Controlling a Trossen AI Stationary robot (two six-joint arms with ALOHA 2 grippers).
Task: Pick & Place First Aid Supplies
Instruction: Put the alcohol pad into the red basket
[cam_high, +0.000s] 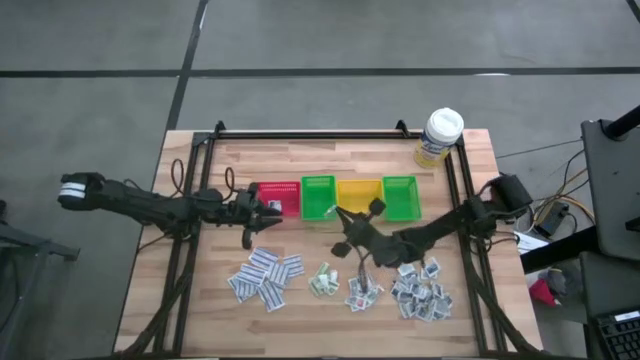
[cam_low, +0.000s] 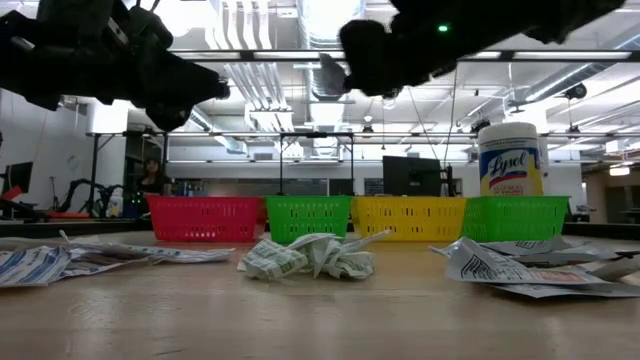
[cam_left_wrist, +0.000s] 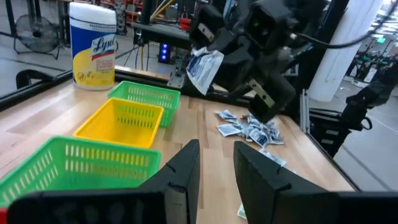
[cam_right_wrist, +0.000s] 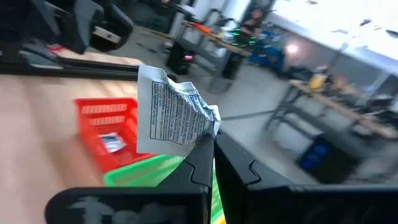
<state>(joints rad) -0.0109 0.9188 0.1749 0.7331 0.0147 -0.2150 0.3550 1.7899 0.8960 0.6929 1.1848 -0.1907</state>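
Note:
First aid supplies, small white printed packets, lie in several piles near the table's front edge (cam_high: 265, 277), (cam_high: 322, 280), (cam_high: 422, 290). One more packet (cam_right_wrist: 112, 142) lies inside the red bin (cam_high: 280, 198). My right gripper (cam_right_wrist: 208, 142) hovers in front of the yellow bin (cam_high: 358, 196), shut on a crumpled white packet (cam_right_wrist: 174, 115) that also shows in the left wrist view (cam_left_wrist: 204, 67). My left gripper (cam_left_wrist: 216, 163) stands open beside the red bin, pointing level along the row of bins, with nothing between its fingers. My right gripper pinches one edge of the crumpled packet (cam_right_wrist: 198, 138) between its two fingertips. The fingers lie about level, coming from the table's right side. The packet sticks out past the fingertips and is lifted clear of the table and the bins.
Four bins stand in a row at mid-table: red, green (cam_high: 318, 197), yellow and green (cam_high: 399, 196). A white-capped bottle with a yellow label (cam_high: 440, 135) stands at the back right corner. A black frame (cam_high: 300, 135) runs around the table's edges.

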